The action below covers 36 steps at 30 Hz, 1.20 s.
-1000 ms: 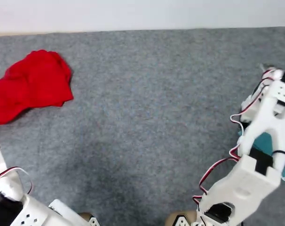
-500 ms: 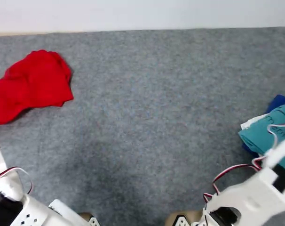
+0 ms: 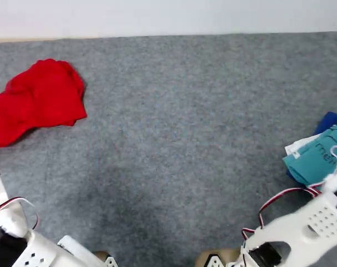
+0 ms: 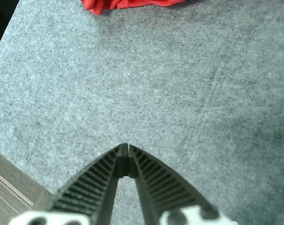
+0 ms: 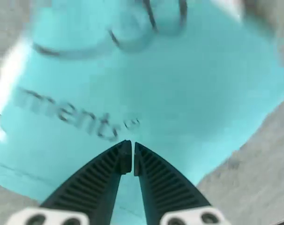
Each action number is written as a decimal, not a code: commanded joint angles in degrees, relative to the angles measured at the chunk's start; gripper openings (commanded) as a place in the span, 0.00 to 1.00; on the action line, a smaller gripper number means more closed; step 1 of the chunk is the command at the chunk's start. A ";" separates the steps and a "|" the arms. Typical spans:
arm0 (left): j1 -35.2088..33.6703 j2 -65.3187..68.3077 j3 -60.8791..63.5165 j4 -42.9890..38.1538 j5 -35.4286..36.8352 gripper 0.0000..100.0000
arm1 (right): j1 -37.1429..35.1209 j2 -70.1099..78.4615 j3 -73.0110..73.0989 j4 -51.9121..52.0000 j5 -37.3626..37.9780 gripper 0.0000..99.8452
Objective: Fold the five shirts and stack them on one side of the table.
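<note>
A crumpled red shirt (image 3: 38,100) lies unfolded at the far left of the grey table; its edge (image 4: 128,3) shows in the left wrist view. A folded teal shirt (image 3: 318,158) tops a stack at the right edge, with white and blue cloth (image 3: 328,122) peeking out beneath. The right wrist view looks down on this teal shirt (image 5: 146,93), and my right gripper (image 5: 128,159) hangs shut above it, holding nothing. My left gripper (image 4: 123,157) is shut and empty over bare felt near the front left corner.
The grey felt table (image 3: 185,122) is open across its middle. A white wall runs along the far edge. The table's front edge (image 4: 11,187) lies close to the left gripper. White arm bodies (image 3: 302,233) stand at the front corners.
The right arm has drawn back from over the stack toward the front right corner, uncovering the teal shirt. The left arm and the red shirt have not moved.
</note>
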 commanded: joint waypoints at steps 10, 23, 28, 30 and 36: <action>0.00 0.00 -1.45 1.05 0.18 0.01 | -9.45 14.20 -6.77 -19.74 -7.12 0.01; 0.00 0.00 -4.00 1.05 0.44 0.01 | -16.48 9.27 -28.40 1.01 -11.60 0.01; 3.69 0.18 -6.73 1.05 -0.26 0.01 | -18.15 5.67 -26.55 2.77 -11.78 0.01; 7.56 0.18 -6.11 0.97 -2.46 0.01 | -18.24 2.95 -22.07 2.77 -11.78 0.01; 12.66 4.57 -3.47 -5.10 -3.25 0.13 | -17.98 -11.03 1.23 2.68 -11.43 0.01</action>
